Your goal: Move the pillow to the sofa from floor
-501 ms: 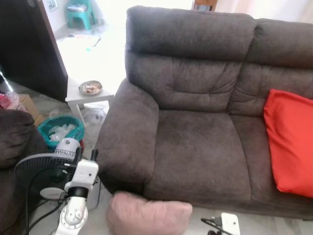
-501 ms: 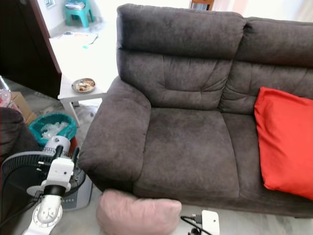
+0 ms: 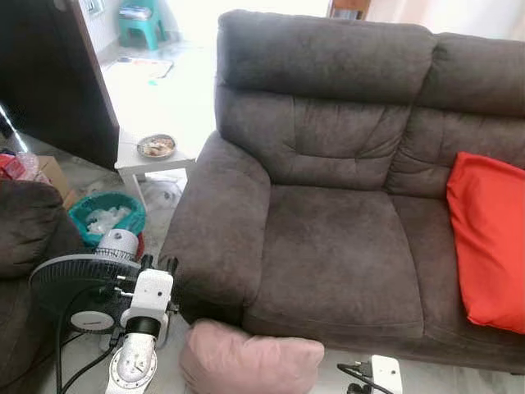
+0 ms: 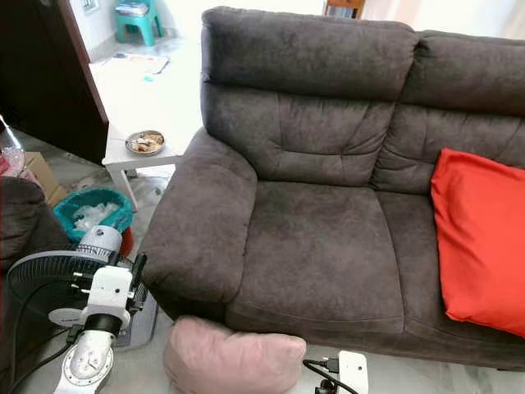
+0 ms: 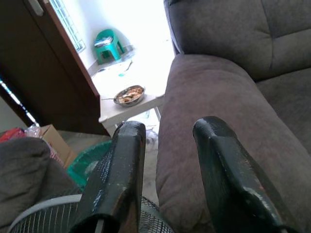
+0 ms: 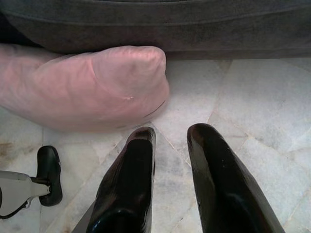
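Pillow (image 3: 250, 359), pale pink, lies on the floor (image 6: 252, 111) against the front base of the grey sofa (image 3: 344, 246), below its left armrest. The right gripper (image 6: 170, 138) hangs well above the floor near the pillow's end, fingers slightly apart and holding nothing. The left gripper (image 5: 170, 133) is raised beside the armrest, fingers apart and empty, just over a standing fan (image 3: 70, 283). A red cushion (image 3: 488, 238) leans on the sofa's right seat.

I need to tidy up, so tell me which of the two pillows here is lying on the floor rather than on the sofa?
The pale pink pillow lies on the marble floor against the dark grey sofa's front; the red pillow rests on the seat.
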You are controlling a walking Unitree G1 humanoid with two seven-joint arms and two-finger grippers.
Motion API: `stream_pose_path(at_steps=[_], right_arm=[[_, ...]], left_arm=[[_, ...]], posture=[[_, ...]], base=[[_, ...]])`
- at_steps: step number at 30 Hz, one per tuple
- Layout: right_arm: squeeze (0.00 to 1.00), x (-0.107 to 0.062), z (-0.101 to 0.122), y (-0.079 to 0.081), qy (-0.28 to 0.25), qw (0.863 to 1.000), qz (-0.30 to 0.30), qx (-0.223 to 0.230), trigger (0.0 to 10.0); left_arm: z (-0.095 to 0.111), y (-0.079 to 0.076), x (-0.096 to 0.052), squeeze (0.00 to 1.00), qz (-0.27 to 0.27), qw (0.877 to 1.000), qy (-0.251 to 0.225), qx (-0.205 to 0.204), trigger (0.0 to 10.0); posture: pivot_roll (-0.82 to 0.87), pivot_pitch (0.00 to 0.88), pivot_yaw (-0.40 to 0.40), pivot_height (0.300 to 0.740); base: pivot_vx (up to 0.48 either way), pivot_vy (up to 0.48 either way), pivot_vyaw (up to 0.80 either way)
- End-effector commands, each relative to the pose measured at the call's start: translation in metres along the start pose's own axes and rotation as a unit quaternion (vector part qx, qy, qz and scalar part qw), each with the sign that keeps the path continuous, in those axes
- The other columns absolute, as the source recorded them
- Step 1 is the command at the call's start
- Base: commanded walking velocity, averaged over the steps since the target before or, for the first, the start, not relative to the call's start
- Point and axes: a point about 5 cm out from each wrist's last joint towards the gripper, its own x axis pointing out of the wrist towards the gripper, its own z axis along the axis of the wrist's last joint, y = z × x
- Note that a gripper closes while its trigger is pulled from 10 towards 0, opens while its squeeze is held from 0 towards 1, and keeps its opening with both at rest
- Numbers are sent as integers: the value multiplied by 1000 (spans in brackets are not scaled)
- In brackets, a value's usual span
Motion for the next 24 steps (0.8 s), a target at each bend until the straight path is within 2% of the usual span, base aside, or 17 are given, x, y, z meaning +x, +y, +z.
stream_pose_path(at_steps=[1, 24], right_arm=[[0, -1, 0, -3, -3, 1000, -7, 7, 10000], [0, -1, 0, -4, -3, 1000, -8, 7, 10000]], left_arm=[[2, 2, 3, 0, 2, 1000, -2, -9, 10000], [6, 3, 2, 0, -2, 1000, 8, -9, 10000]], posture=[[154, 40, -93, 740], [157, 41, -94, 740]], base=[[289, 0, 0], [296, 0, 0]])
